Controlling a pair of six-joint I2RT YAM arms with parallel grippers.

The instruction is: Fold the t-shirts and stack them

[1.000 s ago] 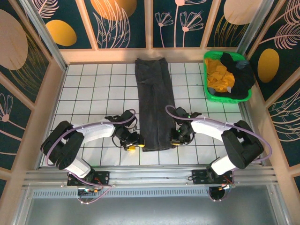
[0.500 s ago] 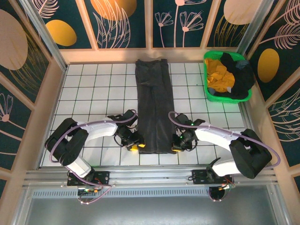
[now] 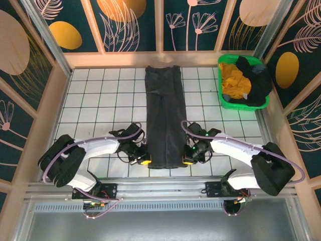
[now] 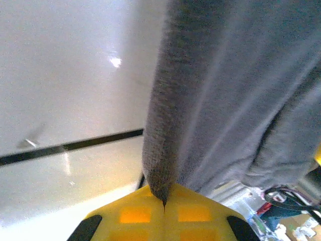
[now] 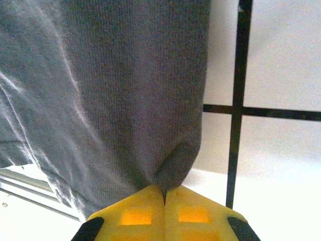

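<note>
A charcoal-black t-shirt (image 3: 165,115) lies folded into a long narrow strip down the middle of the white tiled table (image 3: 100,100). My left gripper (image 3: 145,161) is shut on the strip's near left corner, and the grey cloth (image 4: 200,100) runs out from between its yellow fingers (image 4: 135,216). My right gripper (image 3: 186,160) is shut on the near right corner, its yellow fingers (image 5: 193,213) pinching the cloth (image 5: 125,90). The strip's near end sits close to the table's front edge.
A green mesh basket (image 3: 228,103) at the back right holds a mustard-yellow tee (image 3: 233,80) and a black tee (image 3: 257,83). Wooden walls ring the table. Bare tiles lie to either side of the strip. A metal rail (image 3: 160,186) runs along the front.
Both grippers have drawn the strip's near end toward the front edge, and the whole shirt has slid slightly nearer.
</note>
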